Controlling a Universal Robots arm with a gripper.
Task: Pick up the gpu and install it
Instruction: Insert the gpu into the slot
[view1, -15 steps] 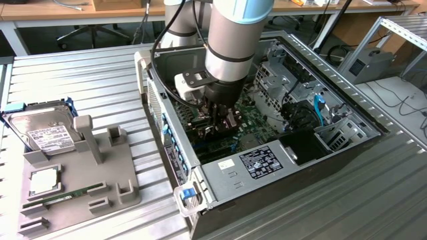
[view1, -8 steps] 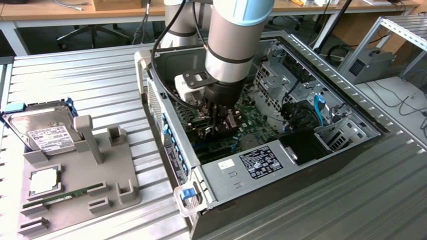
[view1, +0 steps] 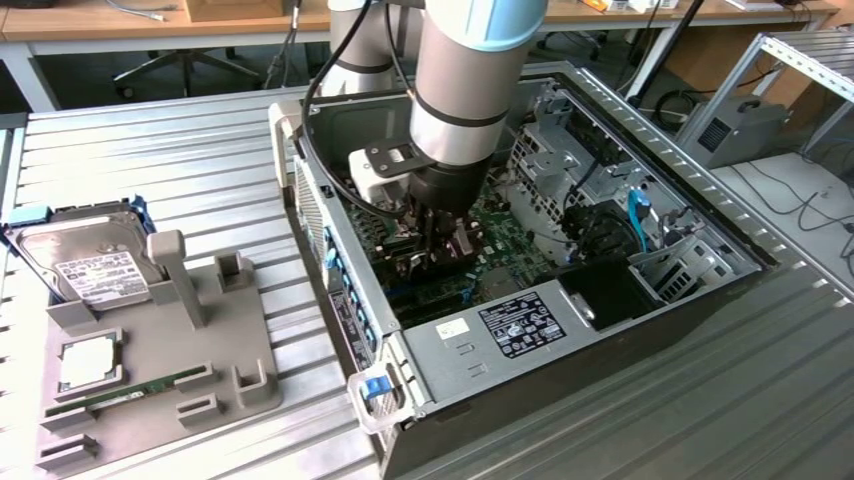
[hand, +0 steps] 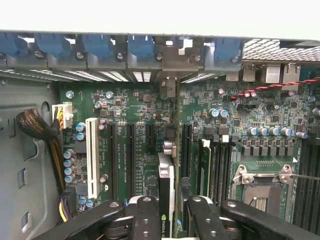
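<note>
Exterior view first: the open computer case lies on its side on the ribbed metal table, and the arm reaches straight down into it over the green motherboard. Off to the exterior view's left, well apart from the case, a grey parts holder carries a silver hard drive and a slim green RAM stick. Inside the case, the wrist view looks along the motherboard toward the rear wall with its row of blue slot clips; a white slot and several black expansion slots run lengthwise. The gpu stands on edge between the two black fingers of the gripper, which are closed against its two flat faces, so the pincer is pinching the card. The card hangs over the board, roughly in line with the slots and with a metal bracket at the rear wall; whether its lower edge is touching a slot I cannot tell. As a judgement, the card is light, thin and stiff but fragile: its faces are smooth and could slip, so a firm hold across the flat faces near the middle seems right, keeping it upright so it does not twist.
</note>
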